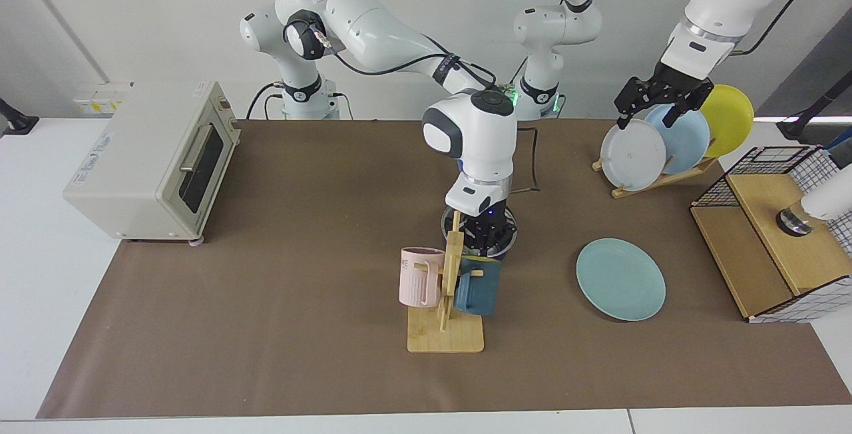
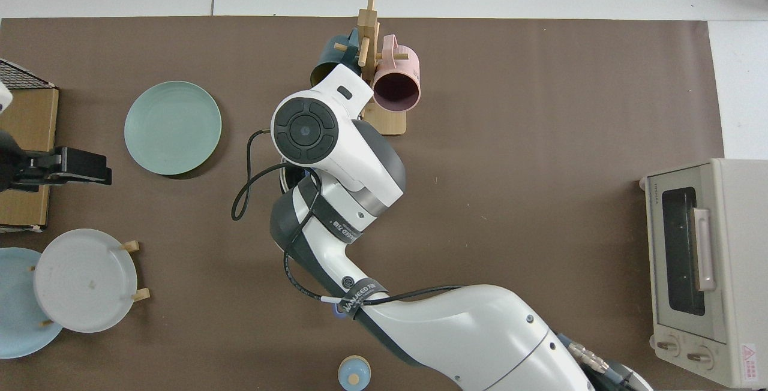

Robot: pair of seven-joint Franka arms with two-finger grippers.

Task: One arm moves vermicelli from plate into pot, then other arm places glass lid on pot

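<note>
The dark blue pot (image 1: 447, 222) stands mid-table just behind the mug rack, mostly covered by my right arm. My right gripper (image 1: 490, 239) hangs low inside the pot's rim; in the top view its white wrist (image 2: 306, 130) hides it, leaving only a sliver of pot (image 2: 285, 176). The vermicelli is hidden. The teal-green plate (image 1: 620, 279) (image 2: 173, 128) lies bare beside the pot. A small light blue round thing lies, near the robots' side of the table. My left gripper (image 1: 647, 121) waits open and empty in the air by the plate rack.
A wooden mug rack (image 1: 446, 334) holds a pink mug (image 1: 421, 277) and a dark blue mug (image 1: 478, 287) right in front of the pot. A toaster oven (image 1: 153, 161) stands at one end. A rack of grey, light blue and yellow plates (image 1: 639, 154) and a wire basket (image 1: 772, 234) stand at the other.
</note>
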